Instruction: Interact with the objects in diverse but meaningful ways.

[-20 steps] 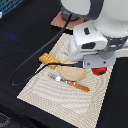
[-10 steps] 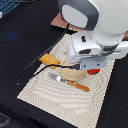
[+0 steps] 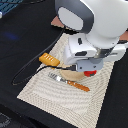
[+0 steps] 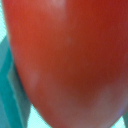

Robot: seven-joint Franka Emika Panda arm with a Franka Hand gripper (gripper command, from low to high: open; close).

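A red tomato (image 3: 90, 73) shows just under the arm's white hand, at the exterior view's right side of the beige striped placemat (image 3: 45, 90). In the wrist view the tomato (image 4: 65, 60) fills almost the whole picture, very close to the camera. My gripper (image 3: 88, 68) is right at the tomato, but its fingers are hidden by the hand and by the tomato. A golden-yellow bread loaf (image 3: 47, 59) lies at the mat's left edge, apart from the gripper.
A fork with an orange handle (image 3: 72, 82) lies on the mat beside a tan round plate (image 3: 69, 75). A black cable (image 3: 22, 75) loops over the dark table. A brown object (image 3: 59, 22) sits behind the mat.
The arm has shifted slightly toward the exterior view's left and lower, and the red tomato has moved with it. Loaf and fork have stayed put.
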